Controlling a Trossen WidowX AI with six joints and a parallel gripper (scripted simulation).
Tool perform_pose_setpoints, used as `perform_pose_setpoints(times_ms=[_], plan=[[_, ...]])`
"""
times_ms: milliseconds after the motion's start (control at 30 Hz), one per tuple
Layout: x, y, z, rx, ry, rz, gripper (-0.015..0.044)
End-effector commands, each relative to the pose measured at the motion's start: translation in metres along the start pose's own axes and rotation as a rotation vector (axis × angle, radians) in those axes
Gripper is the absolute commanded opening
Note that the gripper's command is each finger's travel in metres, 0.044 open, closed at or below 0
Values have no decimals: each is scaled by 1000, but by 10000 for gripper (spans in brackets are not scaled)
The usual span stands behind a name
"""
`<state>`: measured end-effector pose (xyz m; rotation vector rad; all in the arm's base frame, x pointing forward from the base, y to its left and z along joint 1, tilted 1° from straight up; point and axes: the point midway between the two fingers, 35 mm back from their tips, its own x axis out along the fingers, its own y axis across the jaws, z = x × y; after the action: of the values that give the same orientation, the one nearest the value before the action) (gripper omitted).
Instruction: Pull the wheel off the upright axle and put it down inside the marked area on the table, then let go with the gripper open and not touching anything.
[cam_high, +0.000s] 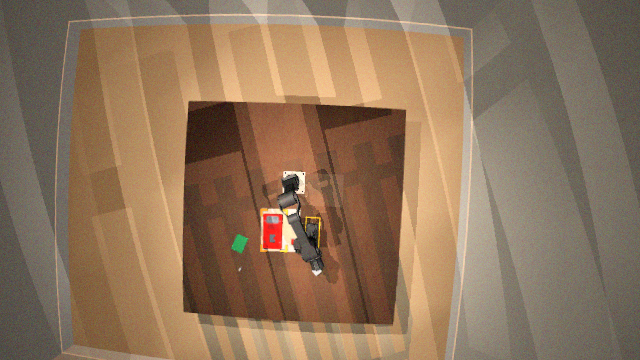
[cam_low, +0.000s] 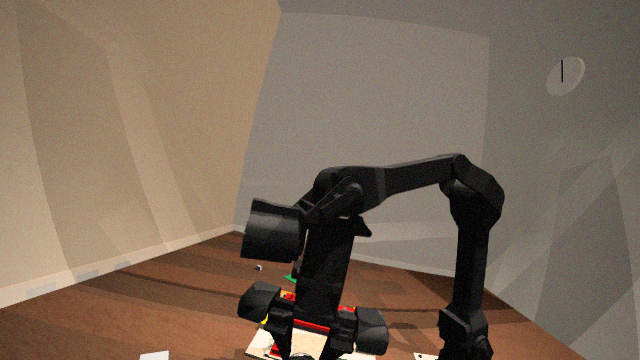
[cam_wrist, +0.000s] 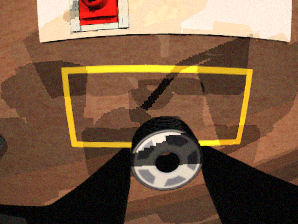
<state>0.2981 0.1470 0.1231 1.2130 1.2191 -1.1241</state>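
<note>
The black wheel with a grey and white rim (cam_wrist: 148, 170) (cam_low: 302, 356) is off the axle, face up between the fingers. My gripper (cam_wrist: 165, 153) (cam_low: 303, 350) is shut on it, in the air. The yellow outline of the marked area (cam_wrist: 157, 68) (cam_high: 312, 217) lies on the table; in the wrist view the wheel overlaps its near line. The wheel's exact height is hard to tell. The red axle mount (cam_wrist: 98, 12) sits on the cream board, cut off at the top of the wrist view. In the top view the arm hides the wheel.
The cream board (cam_wrist: 175, 20) lies beside the marked area and carries a red car body (cam_high: 272, 245). A green piece (cam_high: 239, 243) (cam_low: 290, 278) lies beyond it. A white block (cam_high: 316, 273) (cam_low: 154, 356) lies near the arm's outer end.
</note>
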Motion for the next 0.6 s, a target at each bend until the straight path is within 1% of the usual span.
perform_pose_setpoints(times_ms=[0,367,533,567], plan=[[19,0,0,6,-3,-9,0],[71,-4,1,6,-4,-10,0],[74,-4,2,6,-4,-10,0],[70,-4,2,1,-5,-11,26]])
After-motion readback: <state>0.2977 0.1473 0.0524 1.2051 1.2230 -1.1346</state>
